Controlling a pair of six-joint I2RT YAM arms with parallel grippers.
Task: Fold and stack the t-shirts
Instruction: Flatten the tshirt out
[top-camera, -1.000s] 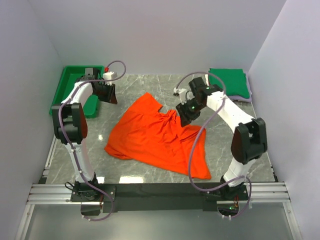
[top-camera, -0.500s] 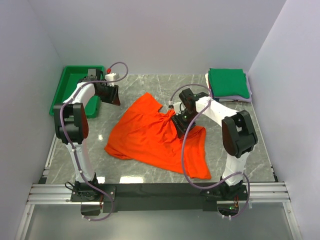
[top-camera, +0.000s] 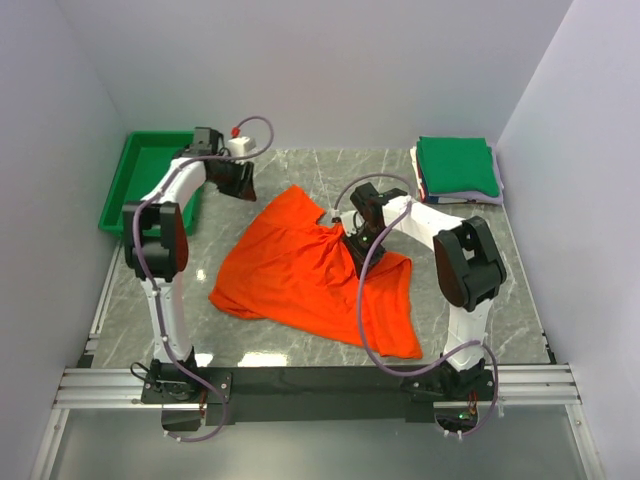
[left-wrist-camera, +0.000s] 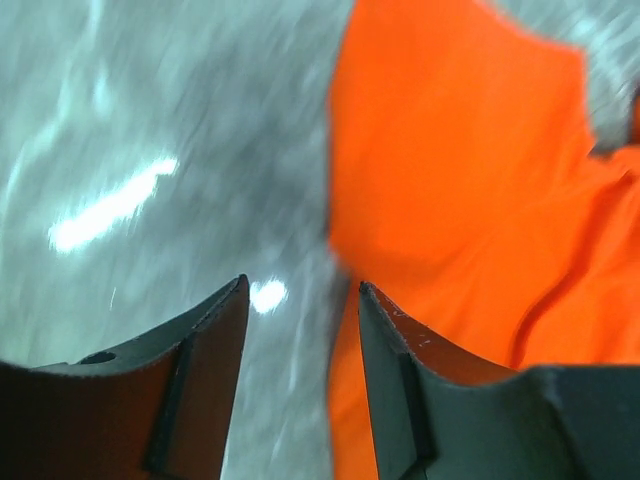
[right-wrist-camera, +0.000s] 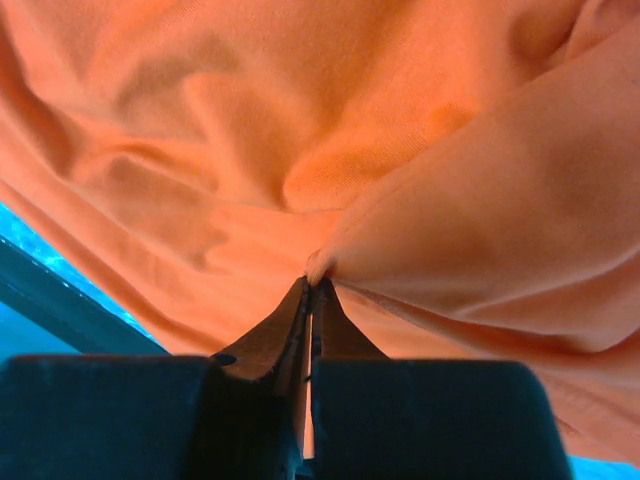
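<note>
Pinching a raised fold of the orange-red tee (right-wrist-camera: 400, 150), the right gripper (right-wrist-camera: 312, 283) had its jaws pressed together, with the cloth gathered into a small peak at their tips. The rest of the tee lay crumpled beneath it and spread out on both sides over the marbled surface (top-camera: 300, 165), one broad flap trailing back toward the arm bases. The left gripper (left-wrist-camera: 302, 290) hung above the surface with its fingers moderately apart and nothing between them. Bare marble showed in the gap. The tee's near edge lay just ahead of its tips and to their right, and whether it touched the right finger could not be told through the blur. Behind the left gripper and off to its left sat the green tray (top-camera: 140, 170). Well apart from the right gripper, beyond it and to its right near the back corner, lay the stack of folded shirts (top-camera: 457, 165), a green one on top with thin pale and coloured layers showing at its edge.
</note>
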